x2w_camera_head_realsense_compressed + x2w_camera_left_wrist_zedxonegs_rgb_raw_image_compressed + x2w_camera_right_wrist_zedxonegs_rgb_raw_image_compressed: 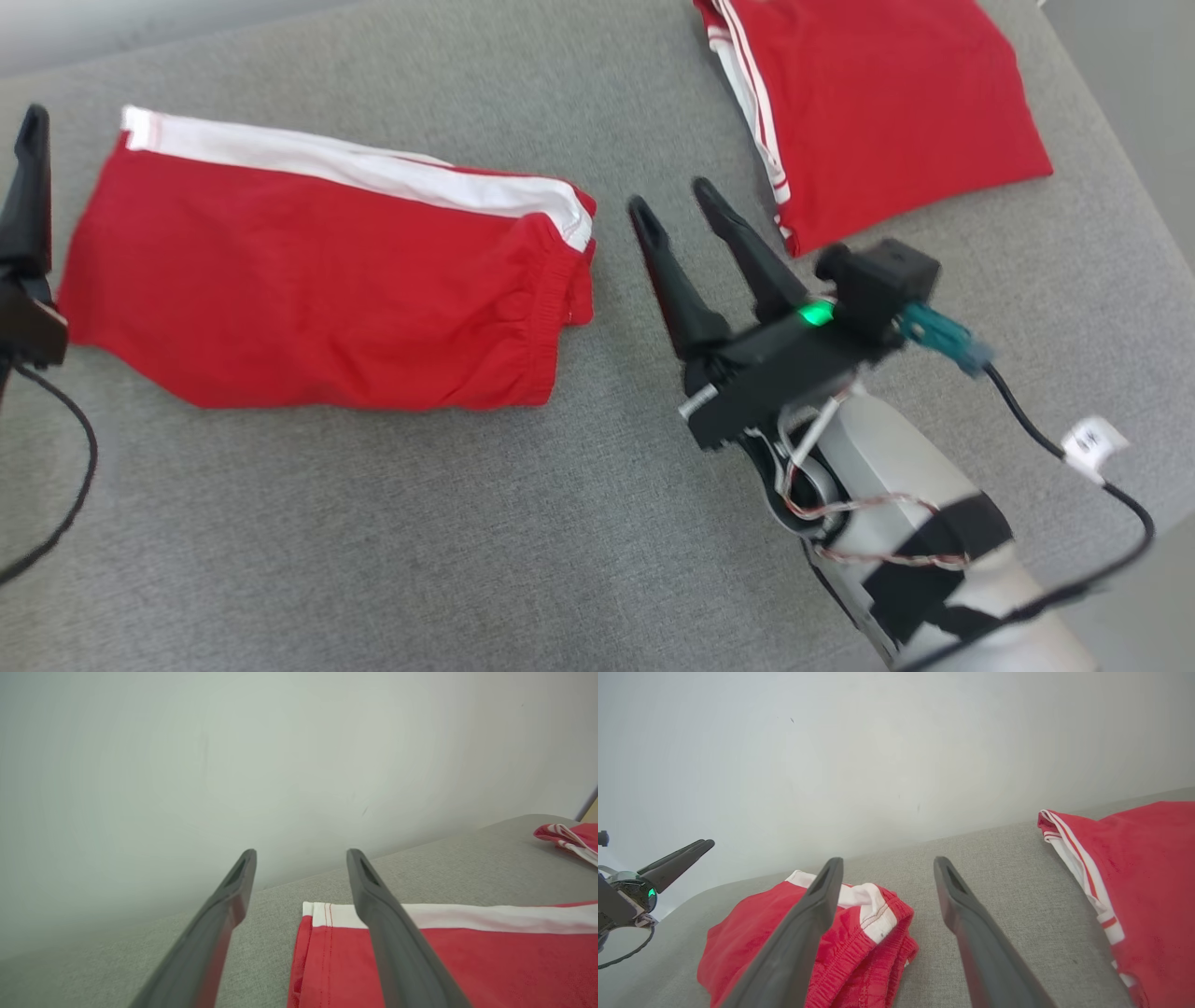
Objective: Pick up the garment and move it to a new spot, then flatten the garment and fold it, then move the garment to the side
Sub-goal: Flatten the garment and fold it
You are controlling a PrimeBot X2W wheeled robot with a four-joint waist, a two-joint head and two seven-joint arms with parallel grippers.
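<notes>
Item 1, nearest me: right gripper, on its pale forearm. Its fingers are spread wide and empty. It hovers over the bare grey cushion, just beside the waistband end of the garment, and as far as I can see it is clear of the cloth.

Item 2: left gripper, at the opposite end. Its fingers are likewise parted, with nothing between them. In its wrist view one finger crosses the white-striped corner; I cannot tell whether it touches.

Item 3: the garment, red shorts with a white side stripe. It lies on the cushion between my two grippers, doubled over on itself and fairly flat, with the elastic waistband bunched at the right-hand end.

Item 4, farther off: second red garment, folded, well apart toward the far right corner.

Item 5, farthest: plain pale wall.

Status, my reading: pick-up, flattening and folding look done, and both grippers are off the cloth. The shift to the side looks outstanding, since the shorts sit mid-cushion; for that I would regrasp both ends
</notes>
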